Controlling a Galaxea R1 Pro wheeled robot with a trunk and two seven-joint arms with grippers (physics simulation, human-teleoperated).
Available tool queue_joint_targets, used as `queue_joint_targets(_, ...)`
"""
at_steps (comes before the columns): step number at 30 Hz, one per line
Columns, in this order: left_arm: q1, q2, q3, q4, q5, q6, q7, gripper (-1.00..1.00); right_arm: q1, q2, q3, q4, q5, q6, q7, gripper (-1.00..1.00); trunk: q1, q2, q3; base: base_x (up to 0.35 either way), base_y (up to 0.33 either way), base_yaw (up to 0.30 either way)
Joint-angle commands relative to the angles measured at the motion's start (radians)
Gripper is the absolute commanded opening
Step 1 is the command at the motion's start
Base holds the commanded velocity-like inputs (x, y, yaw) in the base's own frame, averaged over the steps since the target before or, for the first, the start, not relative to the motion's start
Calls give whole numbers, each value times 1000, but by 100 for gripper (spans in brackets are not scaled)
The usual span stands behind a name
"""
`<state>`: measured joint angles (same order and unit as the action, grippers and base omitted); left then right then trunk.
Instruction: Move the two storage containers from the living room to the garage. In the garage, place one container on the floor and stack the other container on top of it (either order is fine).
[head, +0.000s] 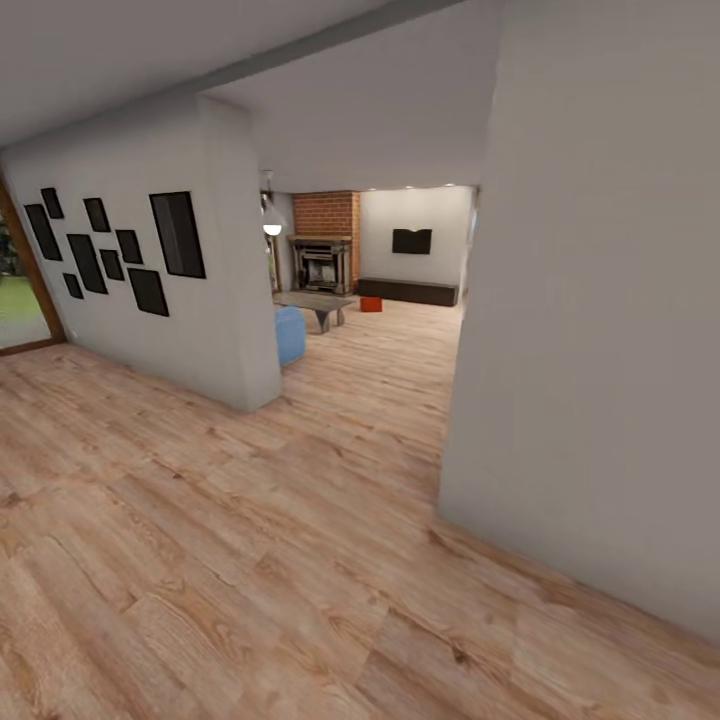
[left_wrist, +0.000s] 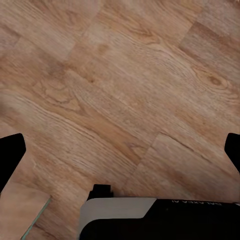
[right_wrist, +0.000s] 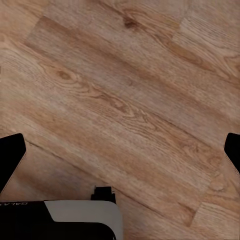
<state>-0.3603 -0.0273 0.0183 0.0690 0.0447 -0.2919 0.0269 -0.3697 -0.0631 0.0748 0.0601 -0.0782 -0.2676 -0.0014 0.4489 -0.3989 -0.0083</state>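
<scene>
Fingers (left_wrist: 12, 152) of both grippers spread wide, empty; one storage container (head: 371, 304) far off.

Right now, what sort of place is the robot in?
A home interior, apparently a hallway opening onto a living room: wood plank floor, dark picture frames on a white wall, and beyond, a brick fireplace, a wall TV and one small orange-red container.

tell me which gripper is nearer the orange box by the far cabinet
Neither, as far as can be seen. Left gripper and right gripper both hang open over wood floor, far from the orange box.
</scene>
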Motion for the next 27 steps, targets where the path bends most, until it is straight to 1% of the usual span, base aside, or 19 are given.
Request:
queue_joint_targets(1, -2, 0, 1, 5, 4, -7, 1, 100, -1, 0, 8, 4, -8, -7, 0, 100, 1, -1, -1, 328, 0, 148)
queue_joint_targets(27, -2, 0, 2, 5, 4, -7, 1, 100, -1, 0, 8, 4, -8, -7, 0, 100, 1, -1, -1, 329, 0, 243)
